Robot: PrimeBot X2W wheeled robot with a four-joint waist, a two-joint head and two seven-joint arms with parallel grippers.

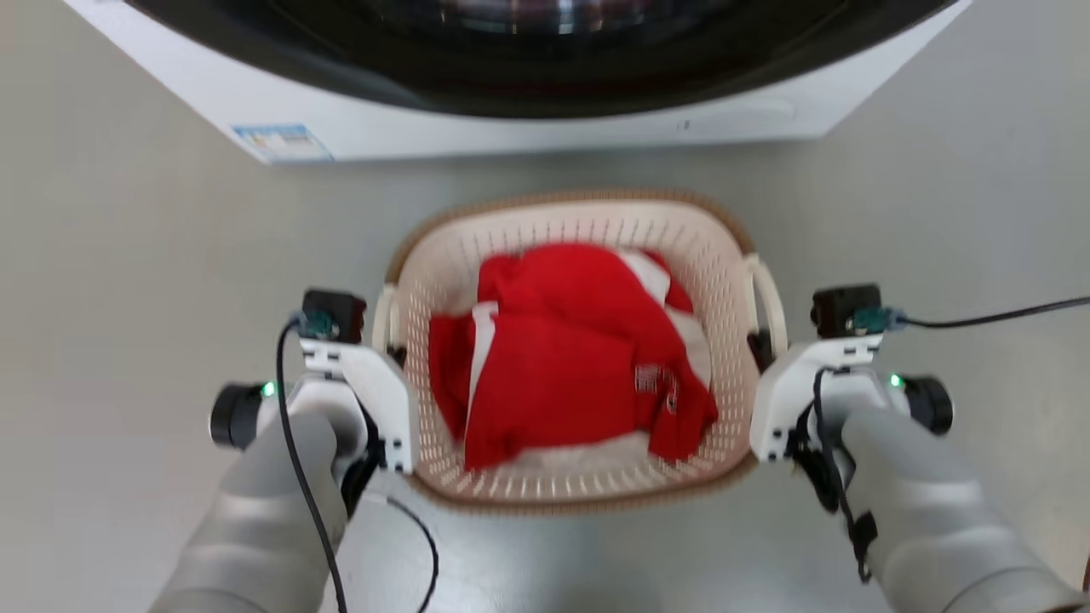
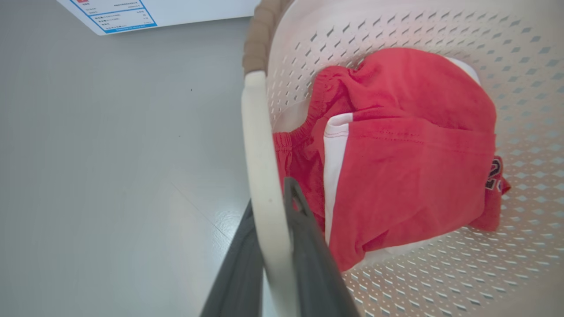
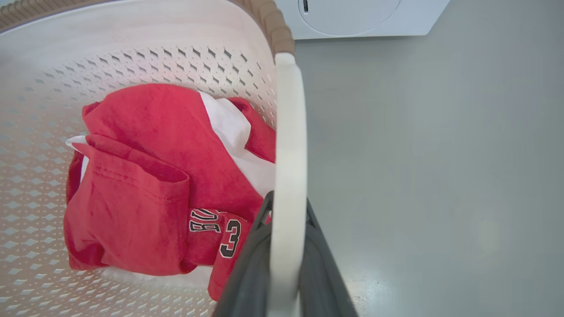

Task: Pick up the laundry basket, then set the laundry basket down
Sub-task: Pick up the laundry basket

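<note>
The left gripper is narrowed onto the left handle of the laundry basket. One dark finger sits outside the white bar and the other inside it, both pressed against it. To its outer side is bare grey floor. Just inside its inner finger lie the red clothes, heaped in the bottom of the basket.

The basket sits between the two grippers, and the washing machine stands beyond its far rim, ahead of both sets of fingertips.

The right gripper mirrors the left. It is clamped on the right handle, with a finger on each side of the bar, the clothes next to the inner finger and floor off to the outer side.

With both handles gripped, this looks like the pick-up step, either the start of the lift or the carry. The pictures do not show whether the base has left the floor.

The next move probably calls for both arms to travel together at the same height, so the basket stays level and the clothes do not slide to one side. The spacing between the grippers should stay fixed so neither handle twists or slips. To set it down, lower it evenly and open the fingers only once the base rests on the floor.
</note>
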